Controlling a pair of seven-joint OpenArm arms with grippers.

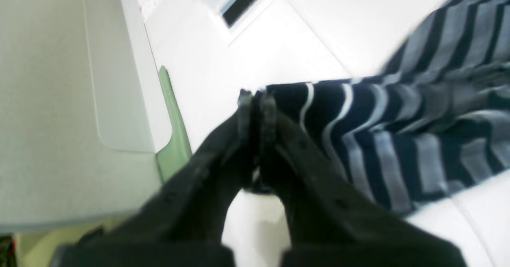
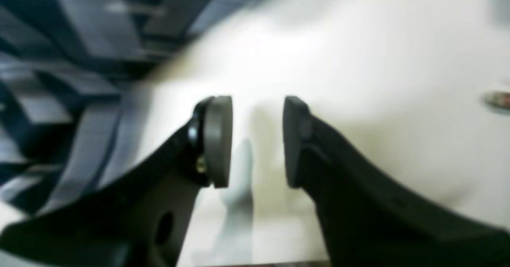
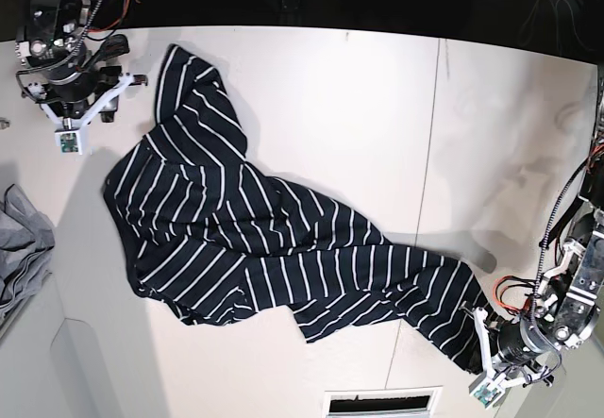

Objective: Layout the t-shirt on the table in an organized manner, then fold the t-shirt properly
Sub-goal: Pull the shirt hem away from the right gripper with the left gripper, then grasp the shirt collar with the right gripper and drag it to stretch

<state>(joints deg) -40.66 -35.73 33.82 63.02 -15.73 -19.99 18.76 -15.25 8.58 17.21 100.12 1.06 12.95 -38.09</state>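
Observation:
The t-shirt, dark navy with thin white stripes, lies crumpled in a diagonal band across the table, from far left to near right. My left gripper is shut on the t-shirt's edge, pinching a dark hem corner between its fingertips. From the base camera, that left gripper sits at the shirt's near right end. My right gripper is open, with only bare white table between its pads. The t-shirt shows blurred to its upper left. The right gripper hovers beside the shirt's far left corner.
A plain grey garment lies bunched at the table's left edge. A thin dark seam crosses the tabletop. A slotted vent sits at the near edge. The left wrist view shows a pale panel and a green strip left of the gripper.

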